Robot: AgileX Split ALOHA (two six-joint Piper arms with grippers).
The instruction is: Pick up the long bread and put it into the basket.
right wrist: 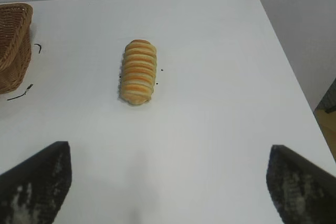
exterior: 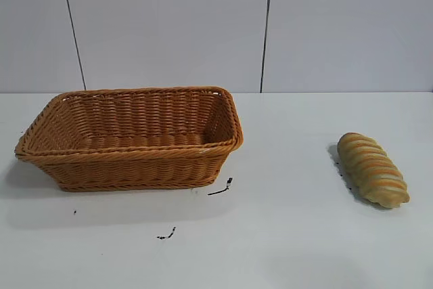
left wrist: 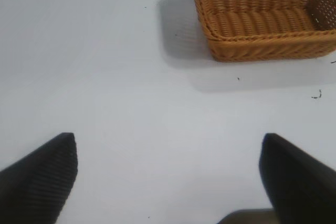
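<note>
Both grippers hang over the white table (exterior: 284, 235) with nothing in them. Right gripper (right wrist: 168, 182) has its two dark fingers (right wrist: 37, 182) spread wide apart, one at each side of its wrist view, and only bare table shows between them. It does not touch anything. Ahead of it lies the long bread (right wrist: 139, 71), well apart from the fingertips, with one end turned toward the gripper.

Left gripper (left wrist: 168, 177) is spread wide too. Its black fingers (left wrist: 42, 177) stand far apart above the bare table. The basket (left wrist: 262, 45) sits farther off from it and nothing touches it.

From the outside camera, the long bread (exterior: 373, 169) lies flat near the right edge of the table. It is tan with orange-brown stripes going around it, and it lies at a slant. The basket (exterior: 128, 167) sits on the left part of the table, close to the left edge, and it is well apart from the bread. It is brown and woven, with a braided rim, and nothing is inside it. A few small black marks (exterior: 222, 187) lie on the table just beside the front right corner of the basket. No arm shows in the outside camera.
</note>
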